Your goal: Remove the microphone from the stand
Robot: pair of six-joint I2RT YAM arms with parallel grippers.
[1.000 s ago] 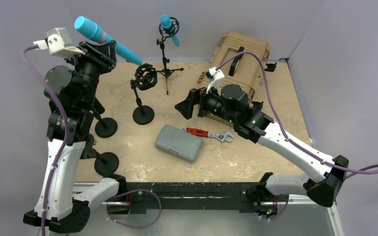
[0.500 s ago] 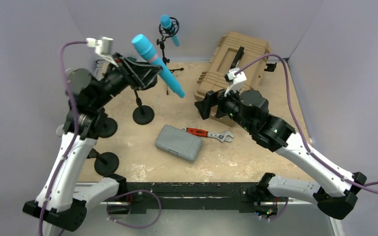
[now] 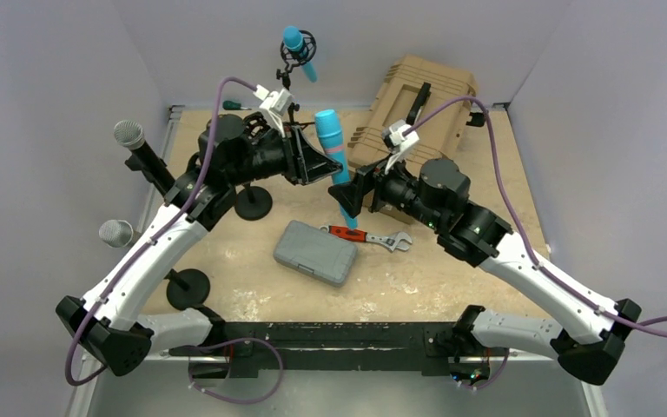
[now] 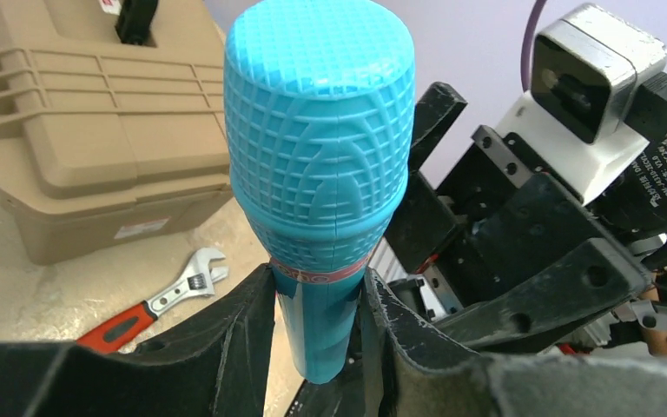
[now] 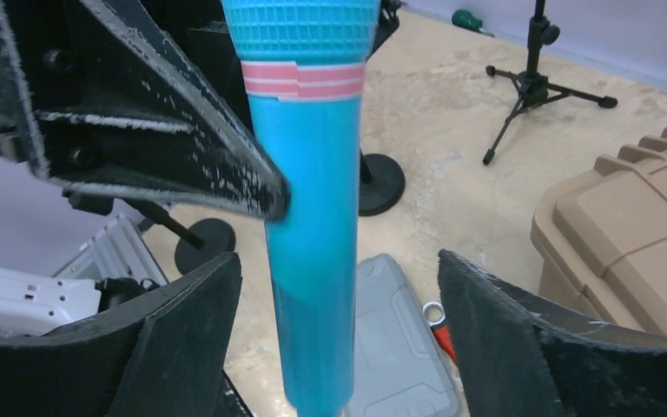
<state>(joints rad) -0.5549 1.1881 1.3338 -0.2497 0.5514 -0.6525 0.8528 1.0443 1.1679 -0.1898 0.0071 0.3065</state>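
Note:
My left gripper (image 3: 324,168) is shut on a blue microphone (image 3: 330,137) and holds it upright in the air over the middle of the table. In the left wrist view (image 4: 320,300) its fingers clamp the handle just below the pink band of the microphone (image 4: 320,130). My right gripper (image 3: 348,198) is open, with its jaws wide on either side of the lower handle of the microphone (image 5: 311,226) and not touching it (image 5: 339,271). The black round-base stand (image 3: 253,202) is behind my left arm, and its clip is hidden.
A second blue microphone (image 3: 298,50) sits in a tripod stand at the back. Two grey-headed microphones (image 3: 128,135) (image 3: 115,233) stand at the left. A tan case (image 3: 417,95), a grey case (image 3: 315,252) and a red-handled wrench (image 3: 369,236) lie on the table.
My left arm swung the blue microphone from the far left to the table's middle and turned it upright. My right gripper moved in around its lower handle.

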